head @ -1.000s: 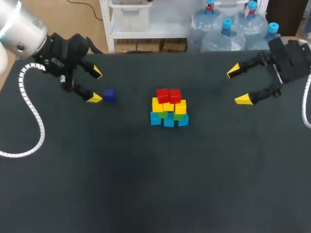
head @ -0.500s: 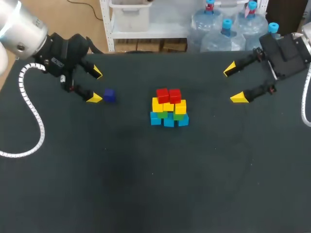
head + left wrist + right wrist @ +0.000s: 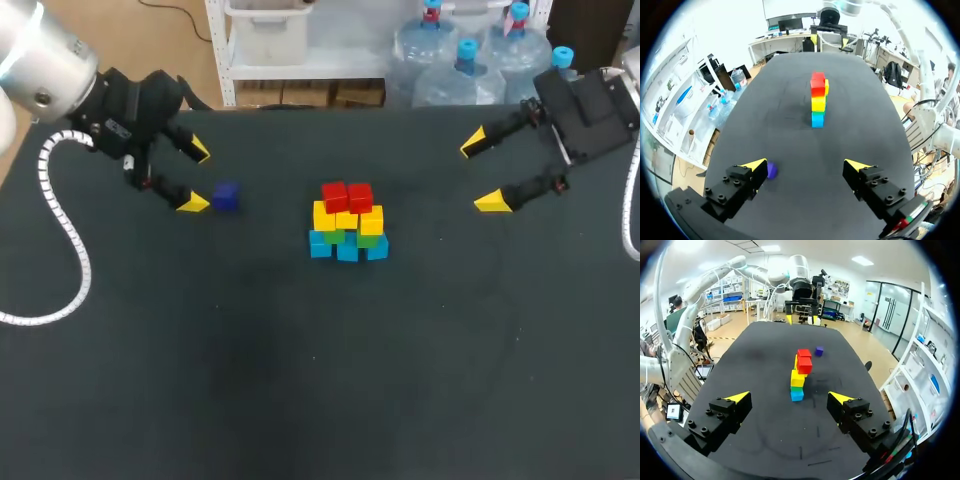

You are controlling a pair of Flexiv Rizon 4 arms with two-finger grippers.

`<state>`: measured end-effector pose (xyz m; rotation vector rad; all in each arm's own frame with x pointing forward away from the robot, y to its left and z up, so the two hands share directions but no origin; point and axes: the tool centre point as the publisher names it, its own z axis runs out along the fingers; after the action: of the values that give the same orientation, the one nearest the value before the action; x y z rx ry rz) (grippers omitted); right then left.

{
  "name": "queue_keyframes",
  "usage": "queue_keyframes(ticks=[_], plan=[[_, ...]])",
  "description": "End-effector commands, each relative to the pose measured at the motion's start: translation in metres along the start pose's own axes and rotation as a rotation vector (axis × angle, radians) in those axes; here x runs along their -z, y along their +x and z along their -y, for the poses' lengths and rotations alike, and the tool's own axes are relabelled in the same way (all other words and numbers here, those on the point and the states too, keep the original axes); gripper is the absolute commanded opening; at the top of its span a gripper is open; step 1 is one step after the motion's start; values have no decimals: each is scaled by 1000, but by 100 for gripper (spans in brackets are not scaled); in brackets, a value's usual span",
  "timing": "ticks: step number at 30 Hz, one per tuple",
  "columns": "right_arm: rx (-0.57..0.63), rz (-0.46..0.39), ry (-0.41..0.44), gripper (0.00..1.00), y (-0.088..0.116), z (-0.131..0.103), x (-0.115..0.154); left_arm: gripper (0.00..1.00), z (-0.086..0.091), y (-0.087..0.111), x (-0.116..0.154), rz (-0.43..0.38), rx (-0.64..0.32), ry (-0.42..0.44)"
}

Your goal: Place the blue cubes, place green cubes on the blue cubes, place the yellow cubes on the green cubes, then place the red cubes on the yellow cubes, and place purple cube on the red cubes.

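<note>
A stack of cubes stands mid-table: blue at the base, then green, yellow and two red cubes on top. The stack lies well ahead of my left gripper, which is open and empty. A purple cube rests on the table just beyond the near fingertip of my left gripper. In the left wrist view the purple cube sits right beside one yellow tip. My right gripper is open and empty to the right of the stack. Ahead of the right gripper are the stack and the purple cube.
The black table carries only the stack and the purple cube. Its far edge runs just behind both grippers. My left arm's white cable hangs over the table's left side.
My right gripper shifted slightly back and to the left, then held still. The left arm, the stack and the purple cube have not moved.
</note>
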<state>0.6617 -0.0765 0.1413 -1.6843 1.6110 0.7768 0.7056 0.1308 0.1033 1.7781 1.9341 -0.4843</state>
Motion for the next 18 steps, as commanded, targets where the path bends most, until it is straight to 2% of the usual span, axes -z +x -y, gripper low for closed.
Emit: queue_keyframes(ticks=[1,6,11,15,18], plan=[[0,0,2,100,0,-1,0,100,-29,10,-5,-77,27,70],[0,0,2,100,0,-1,0,100,-54,11,-3,-205,27,88],[0,0,2,100,0,-1,0,100,-69,5,-12,-347,-33,145],[0,0,2,100,0,-1,0,100,-74,3,-27,-422,-65,196],[0,0,2,100,0,-1,0,100,-74,10,-39,-454,-61,214]])
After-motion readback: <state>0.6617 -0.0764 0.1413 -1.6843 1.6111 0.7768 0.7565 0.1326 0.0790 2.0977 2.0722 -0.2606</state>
